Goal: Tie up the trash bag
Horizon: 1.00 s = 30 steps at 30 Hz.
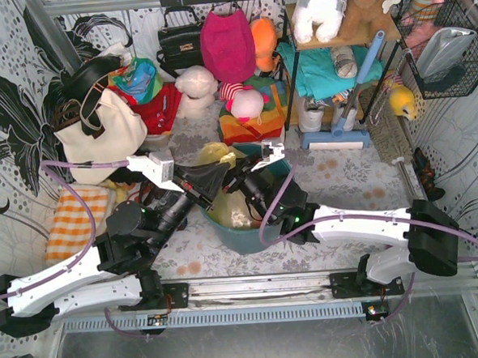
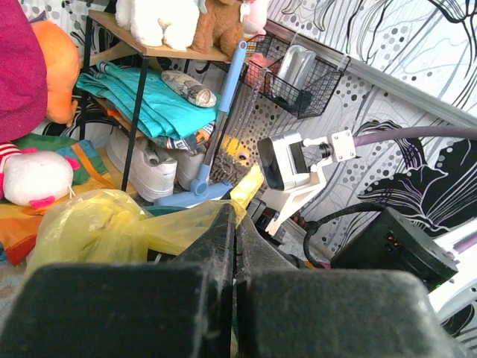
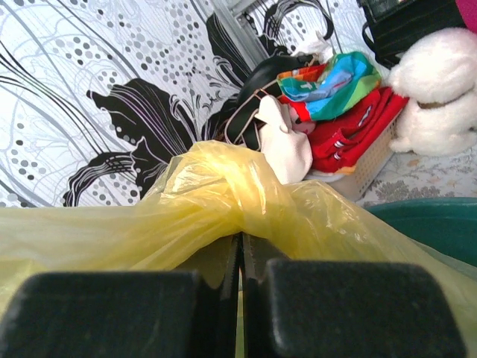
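Note:
The trash bag (image 1: pixel 214 154) is thin yellow-green plastic, standing in the teal round bin (image 1: pixel 244 239) at the table's middle. Both grippers meet over the bin's mouth. My left gripper (image 1: pixel 222 173) is shut on a stretched strip of the bag; in the left wrist view the plastic (image 2: pixel 97 224) runs left from the jaw tips of that gripper (image 2: pixel 237 212). My right gripper (image 1: pixel 239 183) is shut on the bag too. In the right wrist view a bunched, knot-like twist of the bag (image 3: pixel 238 190) sits right at the tips of that gripper (image 3: pixel 240 240).
A white tote bag (image 1: pixel 98 131) stands at the back left, plush toys (image 1: pixel 247 104) and a beige basket of red cloth behind the bin. A shelf with shoes and a blue mop (image 1: pixel 355 91) is at the back right. An orange checked cloth (image 1: pixel 75 221) lies left.

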### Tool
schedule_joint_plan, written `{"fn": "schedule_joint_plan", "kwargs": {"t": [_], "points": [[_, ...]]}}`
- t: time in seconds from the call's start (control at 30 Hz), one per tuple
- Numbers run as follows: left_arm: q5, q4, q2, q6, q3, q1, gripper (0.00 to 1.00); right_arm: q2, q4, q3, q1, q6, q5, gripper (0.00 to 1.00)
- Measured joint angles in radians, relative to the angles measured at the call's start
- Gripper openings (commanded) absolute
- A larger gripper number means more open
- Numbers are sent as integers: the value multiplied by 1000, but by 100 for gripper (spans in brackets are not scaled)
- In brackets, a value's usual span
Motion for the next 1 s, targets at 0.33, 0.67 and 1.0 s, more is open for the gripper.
{"fn": "schedule_joint_plan", "kwargs": {"t": [0.33,0.67,1.0], "points": [[44,-61,-3,-21,16,0,0,90,373,-42,22,-153,21,0],[54,-176,-80,-47,45,0,49,140,616,-45,32,-260,22,0],[-79,-231,-182,-50,67,0,59,139,610,-45,34,-261,9,0]]}}
